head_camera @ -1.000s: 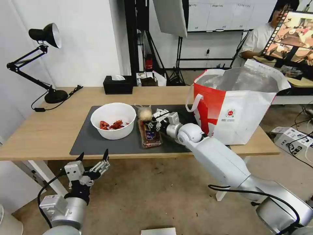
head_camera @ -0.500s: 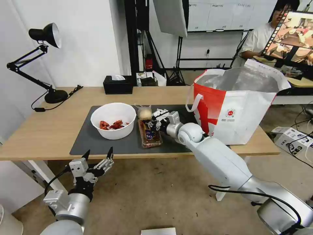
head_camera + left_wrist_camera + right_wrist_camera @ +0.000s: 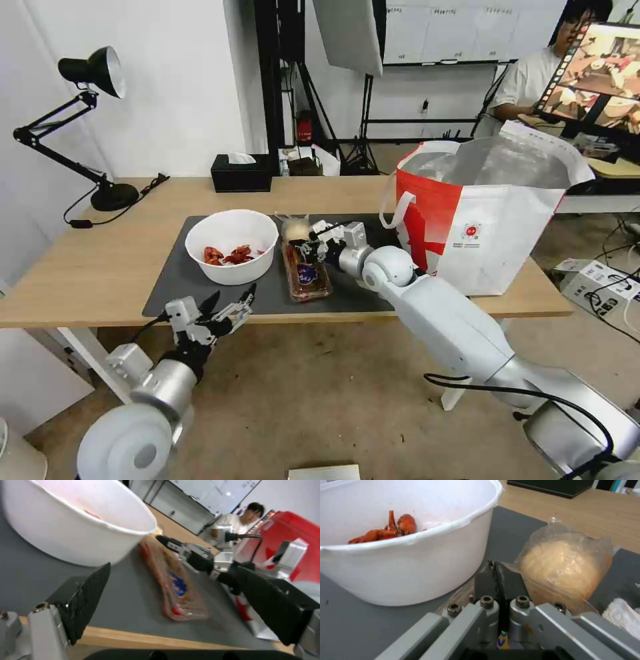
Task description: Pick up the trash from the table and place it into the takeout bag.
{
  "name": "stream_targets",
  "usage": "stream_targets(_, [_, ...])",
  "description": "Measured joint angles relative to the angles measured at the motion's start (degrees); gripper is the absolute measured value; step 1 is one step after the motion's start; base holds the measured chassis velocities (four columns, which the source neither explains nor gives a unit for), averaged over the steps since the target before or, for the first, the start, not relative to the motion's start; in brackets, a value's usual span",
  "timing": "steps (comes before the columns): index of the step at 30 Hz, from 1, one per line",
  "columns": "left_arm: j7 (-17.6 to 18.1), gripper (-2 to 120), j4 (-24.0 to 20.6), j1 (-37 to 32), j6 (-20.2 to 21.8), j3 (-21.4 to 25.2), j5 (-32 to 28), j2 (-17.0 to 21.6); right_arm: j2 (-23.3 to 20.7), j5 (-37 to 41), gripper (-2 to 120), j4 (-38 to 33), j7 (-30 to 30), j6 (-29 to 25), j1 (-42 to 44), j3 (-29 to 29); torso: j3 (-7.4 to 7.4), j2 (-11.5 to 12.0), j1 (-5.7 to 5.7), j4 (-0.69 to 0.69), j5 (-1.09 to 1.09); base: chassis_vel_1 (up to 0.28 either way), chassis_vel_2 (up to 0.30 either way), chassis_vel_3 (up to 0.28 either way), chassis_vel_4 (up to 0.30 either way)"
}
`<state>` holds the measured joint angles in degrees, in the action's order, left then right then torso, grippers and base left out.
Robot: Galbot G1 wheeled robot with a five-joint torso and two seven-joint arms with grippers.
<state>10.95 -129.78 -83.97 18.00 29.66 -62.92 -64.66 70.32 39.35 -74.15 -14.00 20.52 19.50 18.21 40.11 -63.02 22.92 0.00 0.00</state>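
On the table's dark mat stands the white bowl with red scraps. To its right lies the clear tray. At the tray's far end sit the bagged bun and the crumpled napkin. My right gripper is shut on the tray's far edge, between the bowl and the bun. At the table's front edge, in front of the bowl, my left gripper hangs open and holds nothing. The takeout bag stands open on the right.
A black desk lamp occupies the far left of the table, and a black tissue box sits at its back edge. The takeout bag's white handle hangs toward the mat. Cables and a box lie on the floor at the right.
My left arm has reached forward, bringing its open gripper near the table's front edge. My right gripper has shifted slightly left at the tray's far end.
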Motion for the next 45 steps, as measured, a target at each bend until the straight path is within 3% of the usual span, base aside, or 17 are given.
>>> stream_targets(5, [2.24, 100, 2.27, 5.06, 3.99, -1.03, -11.30, 1.23, 0.61, 0.07, 0, 0.87, -0.04, 0.01, -0.75, 0.54, 0.00, 0.00, 0.00, -0.01, 0.00, 0.000, 0.000, 0.000, 0.000])
stream_targets(12, [2.30, 100, 6.78, 8.63, 5.46, -2.60, -17.67, 1.85, 0.54, 0.18, 0, 1.42, -0.16, 0.01, -1.03, 0.90, 0.00, 0.00, 0.00, 0.01, 0.01, 0.000, 0.000, 0.000, 0.000])
stream_targets(28, [4.77, 100, 13.63, 17.07, 4.60, -9.54, -17.63, -0.02, -1.04, 1.02, 0, -0.72, 0.04, 0.29, 0.16, 0.02, 0.00, -0.01, 0.00, 0.00, 0.01, 0.000, 0.000, 0.000, 0.000])
stream_targets(45, [6.75, 100, 16.55, 20.76, 4.90, -13.05, -18.19, -0.79, -1.58, 1.28, 0, -2.13, 0.34, 0.44, 0.84, -0.43, 0.00, -0.01, 0.00, 0.00, 0.01, 0.000, 0.000, 0.000, 0.000])
